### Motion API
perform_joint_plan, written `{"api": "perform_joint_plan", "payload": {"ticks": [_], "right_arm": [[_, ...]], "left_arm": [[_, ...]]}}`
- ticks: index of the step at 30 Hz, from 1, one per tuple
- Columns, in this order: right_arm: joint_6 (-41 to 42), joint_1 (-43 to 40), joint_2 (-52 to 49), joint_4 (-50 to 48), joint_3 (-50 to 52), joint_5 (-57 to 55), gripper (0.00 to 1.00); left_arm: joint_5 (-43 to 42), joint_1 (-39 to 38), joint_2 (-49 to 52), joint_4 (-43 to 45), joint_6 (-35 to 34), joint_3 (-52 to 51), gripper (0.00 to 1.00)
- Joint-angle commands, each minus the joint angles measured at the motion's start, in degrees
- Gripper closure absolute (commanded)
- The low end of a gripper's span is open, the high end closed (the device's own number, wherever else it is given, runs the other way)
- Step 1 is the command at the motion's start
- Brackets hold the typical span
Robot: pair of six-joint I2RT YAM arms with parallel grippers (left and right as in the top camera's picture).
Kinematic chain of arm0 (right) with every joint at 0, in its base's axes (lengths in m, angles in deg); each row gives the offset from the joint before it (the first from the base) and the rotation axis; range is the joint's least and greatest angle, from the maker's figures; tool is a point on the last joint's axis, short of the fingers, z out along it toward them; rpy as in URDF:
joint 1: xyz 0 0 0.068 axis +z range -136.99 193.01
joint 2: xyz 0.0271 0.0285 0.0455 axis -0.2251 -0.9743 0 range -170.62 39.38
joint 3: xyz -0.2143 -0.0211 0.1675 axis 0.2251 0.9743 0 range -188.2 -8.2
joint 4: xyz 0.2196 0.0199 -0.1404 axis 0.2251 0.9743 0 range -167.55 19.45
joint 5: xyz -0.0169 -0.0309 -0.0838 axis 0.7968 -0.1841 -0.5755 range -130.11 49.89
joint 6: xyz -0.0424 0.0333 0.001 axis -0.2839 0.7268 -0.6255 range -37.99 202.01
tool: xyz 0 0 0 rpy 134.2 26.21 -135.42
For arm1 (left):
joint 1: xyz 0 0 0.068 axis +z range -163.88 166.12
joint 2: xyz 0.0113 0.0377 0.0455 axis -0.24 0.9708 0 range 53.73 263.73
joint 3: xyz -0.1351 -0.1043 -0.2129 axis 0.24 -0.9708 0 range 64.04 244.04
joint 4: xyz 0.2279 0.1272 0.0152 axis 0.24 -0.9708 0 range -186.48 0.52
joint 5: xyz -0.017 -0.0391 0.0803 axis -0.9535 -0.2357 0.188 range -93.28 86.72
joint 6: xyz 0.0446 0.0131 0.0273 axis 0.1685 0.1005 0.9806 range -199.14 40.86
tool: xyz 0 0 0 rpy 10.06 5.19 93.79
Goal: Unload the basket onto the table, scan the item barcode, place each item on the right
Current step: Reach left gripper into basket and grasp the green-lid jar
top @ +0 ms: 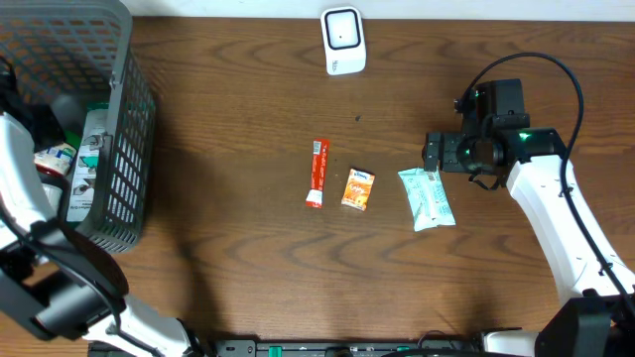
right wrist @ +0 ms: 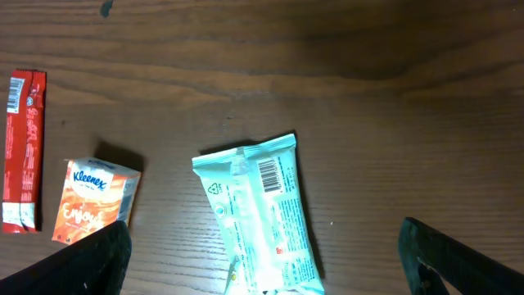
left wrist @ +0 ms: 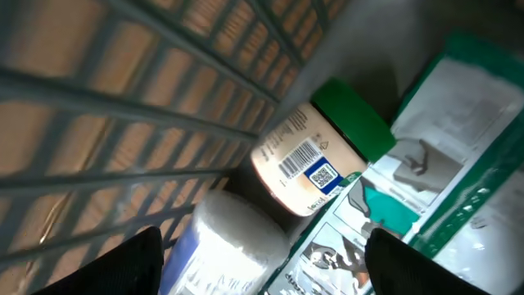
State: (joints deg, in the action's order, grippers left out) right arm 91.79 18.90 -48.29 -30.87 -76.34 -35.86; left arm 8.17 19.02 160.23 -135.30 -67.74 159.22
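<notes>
Wooden table: three packets, one scanner.

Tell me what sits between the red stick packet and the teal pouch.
An orange Kleenex pack lies between the red stick packet and the teal pouch, touching neither; the overhead view shows it.

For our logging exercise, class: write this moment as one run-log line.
left gripper: open, in basket, facing jar | right gripper: open, above packet | scanner: nothing held to it
</notes>
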Motion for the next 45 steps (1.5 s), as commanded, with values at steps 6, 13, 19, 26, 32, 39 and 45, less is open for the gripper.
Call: {"api": "perform_joint_plan", "payload": {"ticks": [6, 13, 19, 26, 32, 39, 45], "right_arm": [[-0.66, -0.22, 0.2, 0.02, 0.26, -0.35, 0.01], [-0.66, -0.22, 0.2, 0.02, 0.26, -0.35, 0.01], [-0.66, -0.22, 0.2, 0.02, 0.26, -0.35, 0.01], [-0.66, -0.22, 0.2, 0.02, 0.26, -0.35, 0.01], [-0.66, -0.22, 0.2, 0.02, 0.26, -0.35, 0.01], [-0.66, -0.22, 0.2, 0.02, 0.26, -0.35, 0.01], [-0.66, -0.22, 0.2, 0.02, 0.26, -0.35, 0.01]], "left_arm": [[-5.01, 0.31, 6.93, 3.74, 12.5, 0.31, 0.21], [-5.01, 1.03, 9.75, 7.17, 12.68, 0.31, 0.2], [-4.98, 1.9, 12.68, 7.34, 14.95, 0.28, 0.19], [-5.05, 2.54, 15.34, 7.13, 14.88, 0.28, 0.2], [-7.02, 2.54, 15.21, 7.23, 14.25, 0.33, 0.4], [-7.06, 2.49, 14.97, 7.34, 9.53, 1.79, 0.46], [-6.99, 2.49, 10.75, 7.48, 6.38, 4.13, 0.55]]}}
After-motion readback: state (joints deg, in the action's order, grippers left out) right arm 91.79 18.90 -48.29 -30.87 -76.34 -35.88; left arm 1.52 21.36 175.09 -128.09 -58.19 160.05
